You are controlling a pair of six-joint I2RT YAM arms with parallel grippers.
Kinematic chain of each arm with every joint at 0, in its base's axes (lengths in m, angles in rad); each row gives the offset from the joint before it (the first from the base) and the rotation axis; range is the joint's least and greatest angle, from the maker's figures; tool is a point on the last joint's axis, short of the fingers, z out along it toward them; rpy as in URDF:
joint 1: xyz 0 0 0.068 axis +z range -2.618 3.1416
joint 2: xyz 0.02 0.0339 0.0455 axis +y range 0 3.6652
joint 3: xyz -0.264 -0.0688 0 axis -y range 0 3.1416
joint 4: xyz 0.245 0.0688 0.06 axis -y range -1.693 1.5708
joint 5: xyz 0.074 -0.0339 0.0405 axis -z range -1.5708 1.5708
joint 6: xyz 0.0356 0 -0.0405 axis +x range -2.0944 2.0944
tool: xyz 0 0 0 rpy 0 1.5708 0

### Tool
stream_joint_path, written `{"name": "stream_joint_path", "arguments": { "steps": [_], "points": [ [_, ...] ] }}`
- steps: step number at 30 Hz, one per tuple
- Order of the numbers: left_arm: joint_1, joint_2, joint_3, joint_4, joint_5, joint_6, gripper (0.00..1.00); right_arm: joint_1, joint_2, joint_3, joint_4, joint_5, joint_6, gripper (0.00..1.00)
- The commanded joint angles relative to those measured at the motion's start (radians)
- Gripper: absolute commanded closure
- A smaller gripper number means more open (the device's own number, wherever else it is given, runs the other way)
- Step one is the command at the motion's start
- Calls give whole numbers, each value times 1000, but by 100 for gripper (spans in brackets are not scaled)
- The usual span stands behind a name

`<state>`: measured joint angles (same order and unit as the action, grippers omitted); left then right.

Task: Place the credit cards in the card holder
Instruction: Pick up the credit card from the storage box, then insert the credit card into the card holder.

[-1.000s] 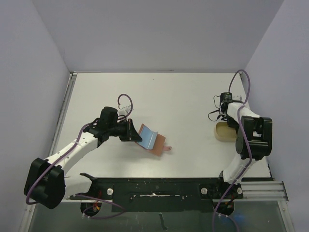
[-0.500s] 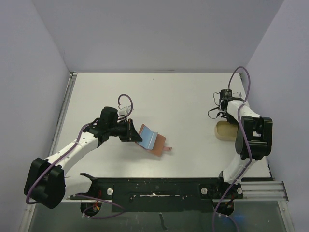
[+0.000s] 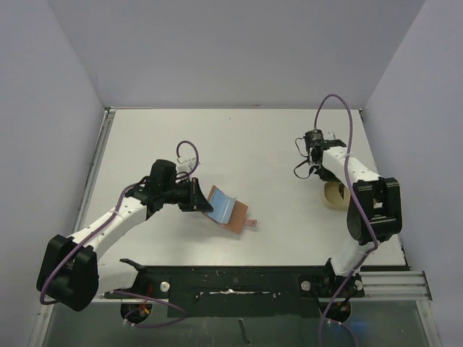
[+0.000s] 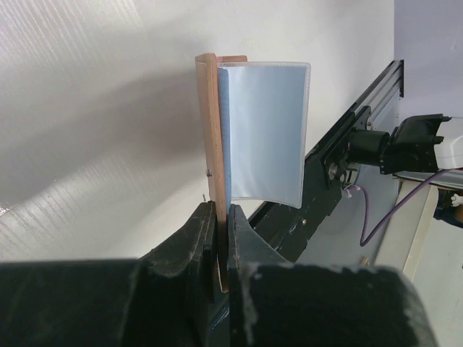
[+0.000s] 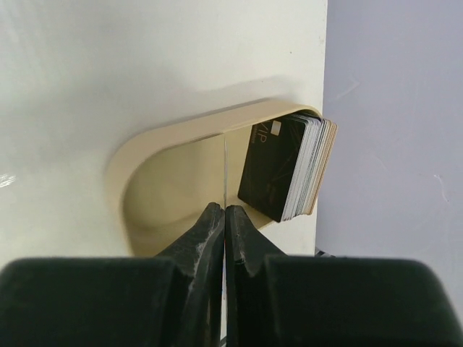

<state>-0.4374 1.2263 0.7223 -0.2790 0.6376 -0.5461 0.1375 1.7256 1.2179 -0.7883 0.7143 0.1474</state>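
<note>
The reddish-brown card holder (image 3: 231,212) lies open on the table with a pale blue inner sleeve showing. My left gripper (image 3: 201,200) is shut on its left flap and holds that flap upright. In the left wrist view the flap's brown edge (image 4: 210,130) stands between my fingers (image 4: 223,217), with the blue sleeve (image 4: 264,130) beside it. My right gripper (image 3: 311,156) is above the table, over the back edge of the tan tray (image 3: 333,195). It is shut on a thin credit card seen edge-on (image 5: 225,170).
The tan oval tray (image 5: 173,141) holds a stack of several cards with a black one on top (image 5: 278,170), leaning at its right end by the purple wall. The arm bases and a black rail (image 3: 231,278) run along the near edge.
My right gripper has lifted away from the tray and moved left and a little farther back, carrying the card. The left arm and the card holder have not moved.
</note>
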Motion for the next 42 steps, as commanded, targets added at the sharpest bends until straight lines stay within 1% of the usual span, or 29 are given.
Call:
{"name": "stream_joint_path", "arguments": {
  "steps": [1,5,10,15,18,21,26,29,33,38,42],
  "points": [
    [6,2,8,58,14,-6,100,67,-93,92,-107,-5,75,100],
    [5,12,-13,127,13,-65,100,139,-152,138,-139,-29,130,100],
    [5,51,-34,227,13,-162,100,272,-221,168,-115,-131,210,100],
    [-2,94,-55,358,-10,-266,100,399,-287,139,-20,-250,305,100],
    [-10,120,-61,419,-45,-308,100,461,-338,96,66,-332,352,100],
    [-24,161,-104,504,-53,-367,100,507,-403,39,151,-380,402,100],
    [-79,236,-102,558,-96,-399,100,549,-523,-87,284,-436,485,100],
    [-118,273,-103,606,-117,-426,100,553,-589,-192,394,-502,556,100],
    [-161,312,-102,668,-156,-463,100,561,-634,-282,494,-558,639,100],
    [-195,355,-112,703,-165,-491,100,564,-608,-307,515,-569,663,100],
    [-202,339,-143,716,-211,-502,100,569,-580,-305,506,-566,684,100]
  ]
}}
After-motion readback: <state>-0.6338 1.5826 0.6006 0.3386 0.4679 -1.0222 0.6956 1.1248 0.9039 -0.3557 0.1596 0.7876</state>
